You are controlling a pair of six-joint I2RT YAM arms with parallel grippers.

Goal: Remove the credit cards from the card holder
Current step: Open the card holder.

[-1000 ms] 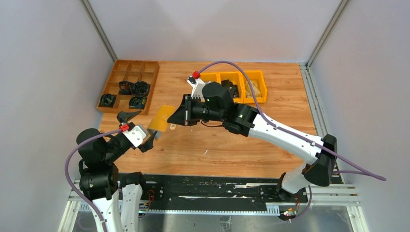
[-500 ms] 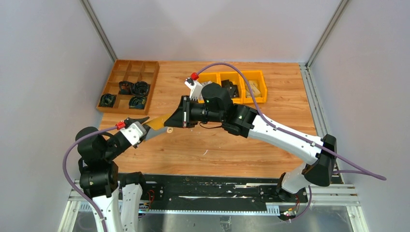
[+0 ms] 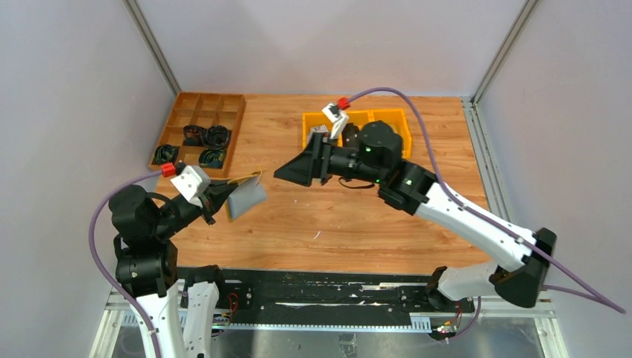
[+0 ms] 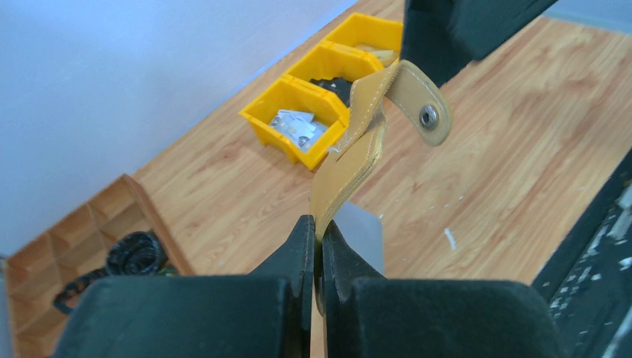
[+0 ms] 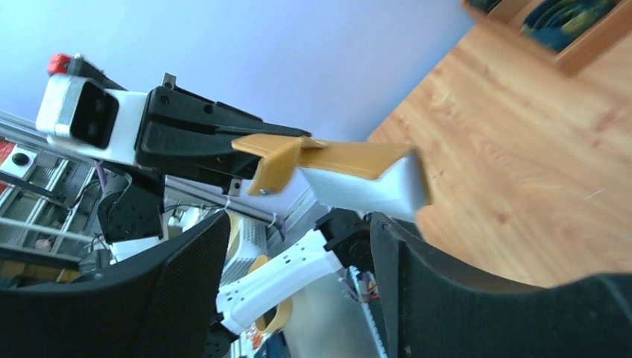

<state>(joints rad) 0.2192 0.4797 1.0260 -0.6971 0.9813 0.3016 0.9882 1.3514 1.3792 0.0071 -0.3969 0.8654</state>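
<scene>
My left gripper (image 3: 226, 195) is shut on one edge of the mustard-yellow card holder (image 3: 246, 191) and holds it in the air over the table's left side. In the left wrist view the card holder (image 4: 356, 145) rises from the shut fingertips (image 4: 302, 242), with its snap tab (image 4: 422, 104) at the top. A grey panel (image 3: 247, 201) hangs under the mustard cover; I cannot tell whether it is one of the credit cards or the sleeve. My right gripper (image 3: 294, 170) is open, a short way right of the card holder (image 5: 339, 160) and apart from it, with nothing between its fingers (image 5: 417, 276).
A brown wooden compartment tray (image 3: 200, 101) with black coils sits at the back left. A row of yellow bins (image 3: 317, 119) with small parts stands at the back centre, behind the right arm. Grey walls close in both sides.
The left gripper shut on the card holder. The right gripper opened, let it go and drew back to the right. The card holder now hangs from the left gripper alone.
</scene>
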